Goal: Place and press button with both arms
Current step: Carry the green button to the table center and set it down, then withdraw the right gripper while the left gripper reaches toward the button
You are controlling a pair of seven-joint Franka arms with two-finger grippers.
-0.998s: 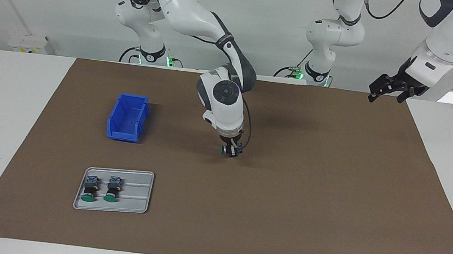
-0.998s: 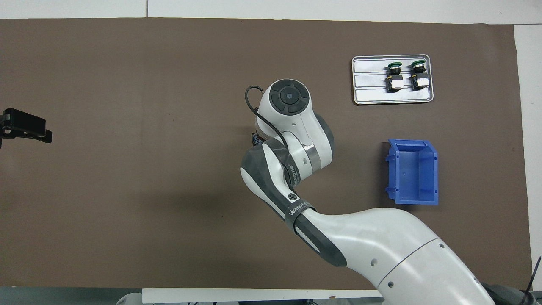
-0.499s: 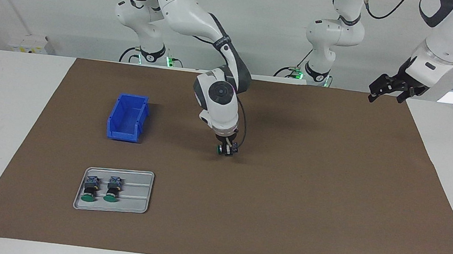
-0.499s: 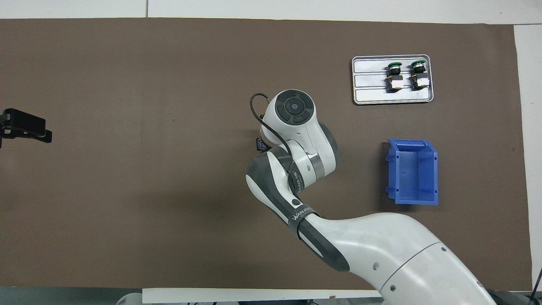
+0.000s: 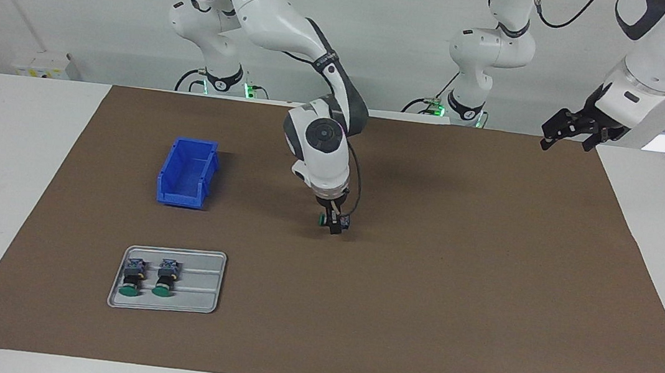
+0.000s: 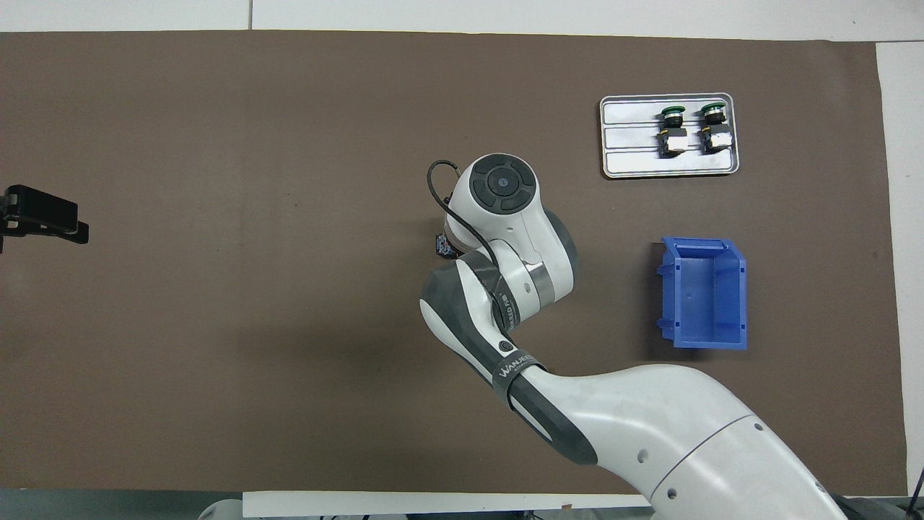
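Since the earlier frame the right gripper [image 5: 334, 223] has sunk mid-bench, jaws apparently easing off the push-button switch [image 5: 334, 219], light, rigid, best pinched across its black body; left gripper [image 5: 570, 133] waits agape.

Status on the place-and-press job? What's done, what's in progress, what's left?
Done: one button has been carried to the middle of the brown mat.
In hand: the right pincer is down at that button; whether it has let go is not clear.
Left: the press. The left pincer waits open above the mat's edge at its own end. Two more buttons lie on the grey tray; the blue bin is empty.
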